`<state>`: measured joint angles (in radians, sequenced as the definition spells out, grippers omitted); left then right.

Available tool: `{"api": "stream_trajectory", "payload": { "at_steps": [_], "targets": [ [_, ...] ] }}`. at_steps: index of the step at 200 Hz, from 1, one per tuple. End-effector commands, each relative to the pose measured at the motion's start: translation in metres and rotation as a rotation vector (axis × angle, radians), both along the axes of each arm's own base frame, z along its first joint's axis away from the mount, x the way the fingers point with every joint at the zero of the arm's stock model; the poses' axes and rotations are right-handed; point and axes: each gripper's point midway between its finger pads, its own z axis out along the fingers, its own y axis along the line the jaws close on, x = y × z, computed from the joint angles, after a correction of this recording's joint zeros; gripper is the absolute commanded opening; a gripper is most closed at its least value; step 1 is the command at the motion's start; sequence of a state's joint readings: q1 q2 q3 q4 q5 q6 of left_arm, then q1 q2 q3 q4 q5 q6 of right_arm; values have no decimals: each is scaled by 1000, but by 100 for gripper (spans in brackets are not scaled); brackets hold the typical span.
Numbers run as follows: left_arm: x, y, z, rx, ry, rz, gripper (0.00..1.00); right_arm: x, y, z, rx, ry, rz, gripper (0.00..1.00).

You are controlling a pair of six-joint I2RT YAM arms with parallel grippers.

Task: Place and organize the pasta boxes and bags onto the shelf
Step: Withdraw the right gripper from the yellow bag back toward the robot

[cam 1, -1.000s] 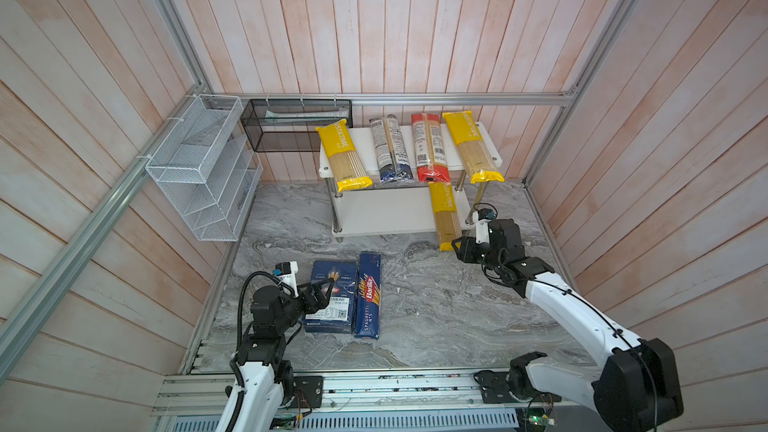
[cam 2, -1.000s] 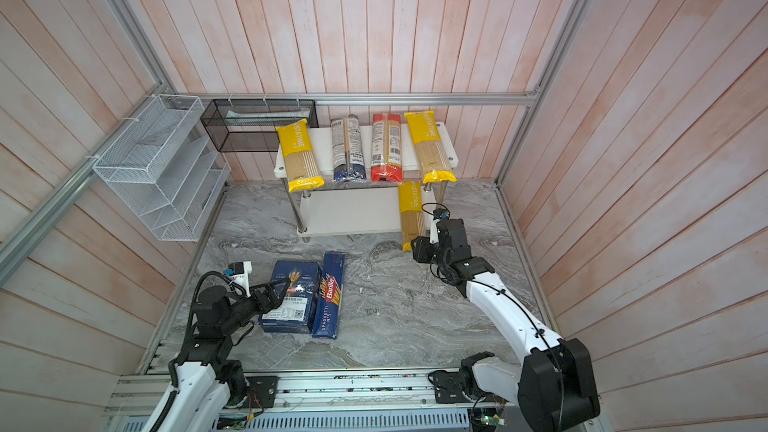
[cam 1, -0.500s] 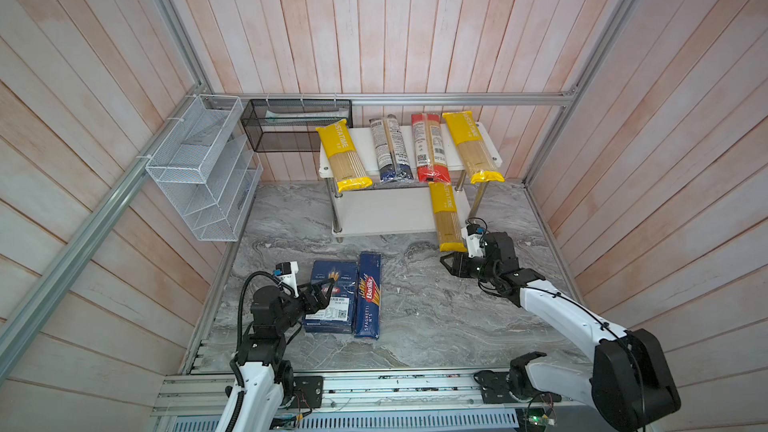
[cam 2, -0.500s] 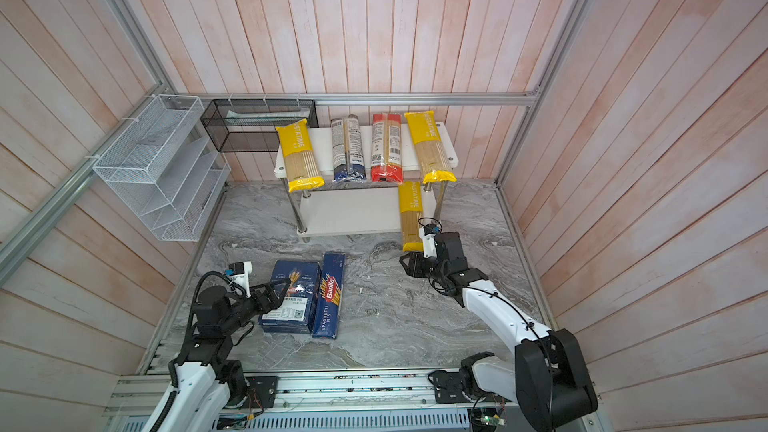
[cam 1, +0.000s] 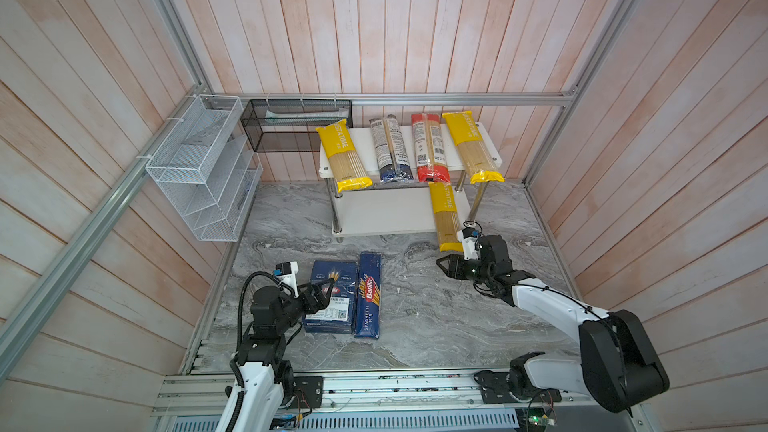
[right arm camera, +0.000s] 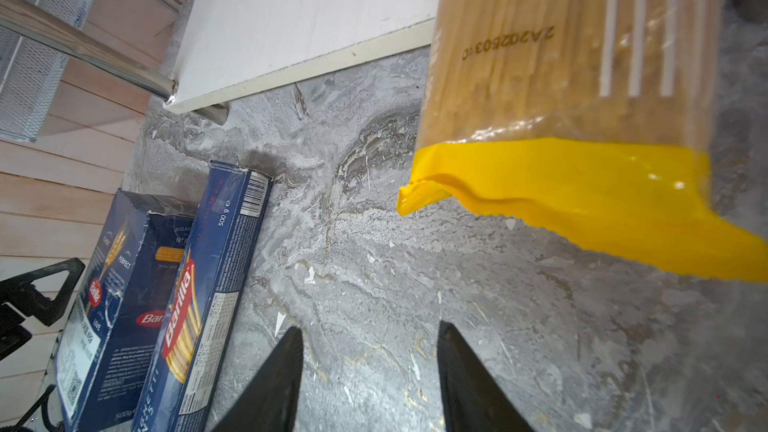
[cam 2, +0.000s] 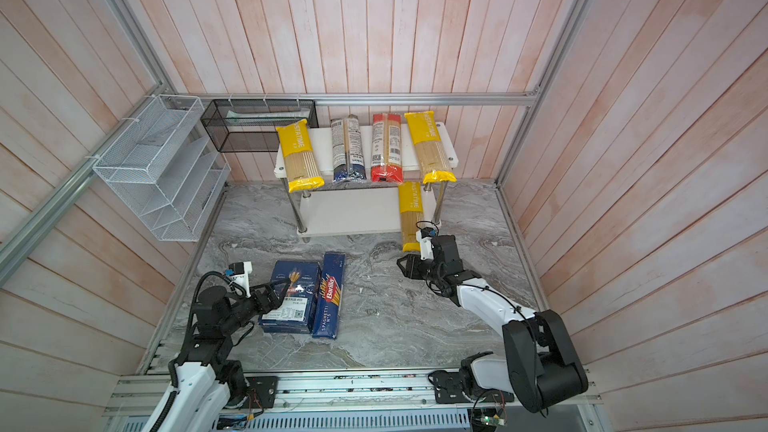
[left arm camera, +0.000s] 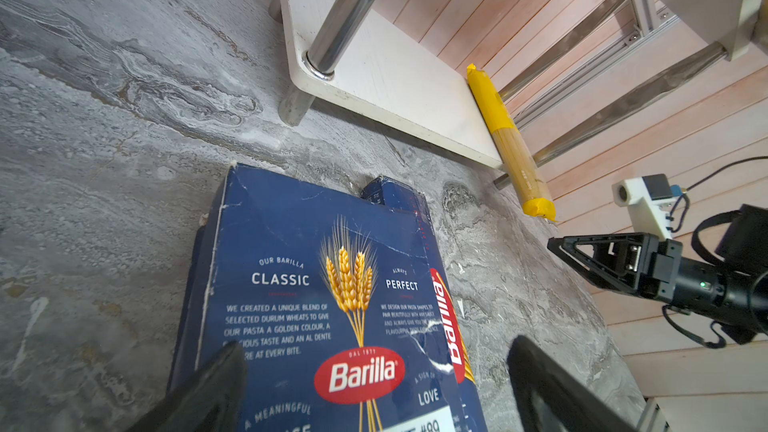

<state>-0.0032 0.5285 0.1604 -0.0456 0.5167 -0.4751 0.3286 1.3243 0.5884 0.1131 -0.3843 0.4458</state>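
Right gripper (right arm camera: 370,328), jaws partly apart and empty, hangs over the veined marble bench (cam 1: 415,317), arm stretched forward, beside the crinkly yellow bag (cam 1: 445,218) overhanging the lower white board of the shelf (cam 1: 374,209). Left gripper (left arm camera: 378,347) gapes wide, seemingly above the flat cardboard box (cam 1: 332,297).

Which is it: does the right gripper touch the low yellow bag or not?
Apart. In the right wrist view, bare floor shows between the right gripper and the low yellow bag.

Lab test cell (mock pantry); plank walls (cam 1: 374,27), aluminium frame (cam 1: 457,98), shelf (cam 1: 386,211)
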Motion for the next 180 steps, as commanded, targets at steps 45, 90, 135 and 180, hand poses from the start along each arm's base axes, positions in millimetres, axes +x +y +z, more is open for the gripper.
{"api": "stream_trajectory", "payload": {
  "at_steps": [45,90,135,180],
  "targets": [
    [-3,-1,-5,0,8,-7,100,18,3,2,14,-52,-22,52],
    [-4,-2,-6,0,9,-11,100,32,2,3,2,-64,-50,52],
    [-3,-1,-6,3,9,-3,100,46,-9,2,-34,-58,-95,51],
    [-3,-1,-5,0,6,-7,100,56,-13,6,-55,-76,-117,52]
  ]
}}
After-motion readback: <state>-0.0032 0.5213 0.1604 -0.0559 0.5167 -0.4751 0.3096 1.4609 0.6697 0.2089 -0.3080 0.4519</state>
